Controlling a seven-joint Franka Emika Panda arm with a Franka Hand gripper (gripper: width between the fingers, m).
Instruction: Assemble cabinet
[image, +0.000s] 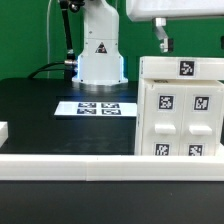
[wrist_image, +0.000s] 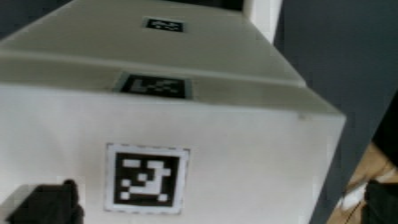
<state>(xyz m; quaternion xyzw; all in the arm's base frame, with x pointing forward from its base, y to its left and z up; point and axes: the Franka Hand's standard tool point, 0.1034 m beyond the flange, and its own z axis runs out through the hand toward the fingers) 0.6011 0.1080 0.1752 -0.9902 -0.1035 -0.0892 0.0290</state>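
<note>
The cabinet (image: 182, 110) is a big white box at the exterior view's right. Its front face holds two tall door panels with four tags, and one tag sits on its top. My gripper (image: 162, 44) hangs just above its top; one dark finger shows near the top's left end. In the wrist view the cabinet's white tagged surface (wrist_image: 196, 130) fills the frame. My gripper (wrist_image: 208, 205) is open over it. One dark fingertip (wrist_image: 45, 205) stands over the white surface. The other fingertip (wrist_image: 375, 195) is past the cabinet's edge. Nothing is held.
The robot's white base (image: 100, 55) stands at the back centre. The marker board (image: 99, 108) lies flat on the black table in front of it. A white rail (image: 70, 163) runs along the table's front edge. A small white part (image: 3, 130) sits at the far left.
</note>
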